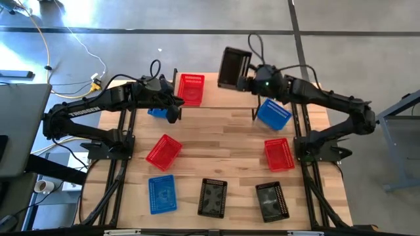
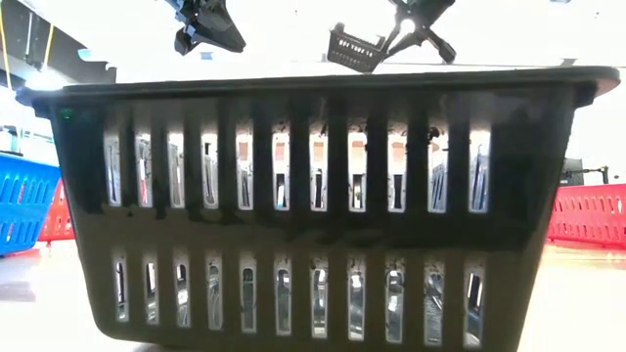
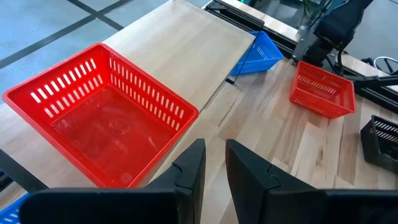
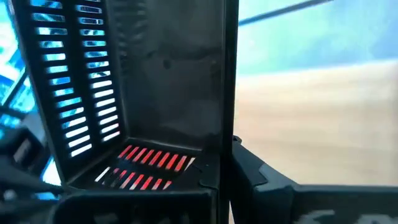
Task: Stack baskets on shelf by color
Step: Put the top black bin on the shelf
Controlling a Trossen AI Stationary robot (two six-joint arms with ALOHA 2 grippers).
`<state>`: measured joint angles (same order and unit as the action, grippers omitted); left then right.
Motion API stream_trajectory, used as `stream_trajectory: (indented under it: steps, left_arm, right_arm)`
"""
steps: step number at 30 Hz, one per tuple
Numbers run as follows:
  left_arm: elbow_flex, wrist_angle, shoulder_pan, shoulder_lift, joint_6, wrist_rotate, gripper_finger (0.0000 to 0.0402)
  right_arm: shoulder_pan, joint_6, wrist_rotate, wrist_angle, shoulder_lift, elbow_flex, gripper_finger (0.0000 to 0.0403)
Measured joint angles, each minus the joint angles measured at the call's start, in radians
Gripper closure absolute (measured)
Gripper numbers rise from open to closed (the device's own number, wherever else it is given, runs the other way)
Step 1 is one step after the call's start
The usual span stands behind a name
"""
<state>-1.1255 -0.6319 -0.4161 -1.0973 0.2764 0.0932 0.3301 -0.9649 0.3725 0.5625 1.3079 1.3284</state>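
A red basket [image 1: 191, 88] stands on the left end of the shelf [image 1: 223, 98]; the left wrist view shows this red basket [image 3: 99, 118] too. My left gripper [image 1: 174, 106] hovers beside its near left corner, fingers [image 3: 214, 174] narrowly open and holding nothing. My right gripper [image 1: 253, 82] is over the shelf's far edge, shut on a black basket [image 1: 234, 67]. A blue basket [image 1: 273, 113] stands on the tabletop beside the shelf's right end. Another blue basket [image 1: 157, 112] shows partly under my left arm. My right gripper pinches one side wall [image 4: 227, 140] of the black basket, one finger [image 4: 202, 177] inside and one finger [image 4: 258, 180] outside. The basket [image 2: 354, 49] is lifted clear above the shelf and tilted, hanging beside the fingers.
On the tabletop lie two red baskets [image 1: 163, 151] [image 1: 279, 154], a blue basket [image 1: 162, 193] and two black baskets [image 1: 212, 196] [image 1: 271, 201] along the near edge. One black basket [image 2: 313, 196] fills the low view. The shelf's middle is bare wood.
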Motion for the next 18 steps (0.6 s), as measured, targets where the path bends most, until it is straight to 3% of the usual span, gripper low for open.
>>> stream_trajectory:
  steps: [10,18]
  left_arm:
    - [0.000,0.000,0.000,0.000,0.000,0.000,0.0346]
    - [0.000,0.000,0.000,0.000,0.008,0.000,0.0346]
  right_arm:
    - [0.052,0.050,-0.008,0.004,0.054,0.127,0.0403]
    - [0.052,-0.007,-0.100,0.178,0.212,0.225,0.0403]
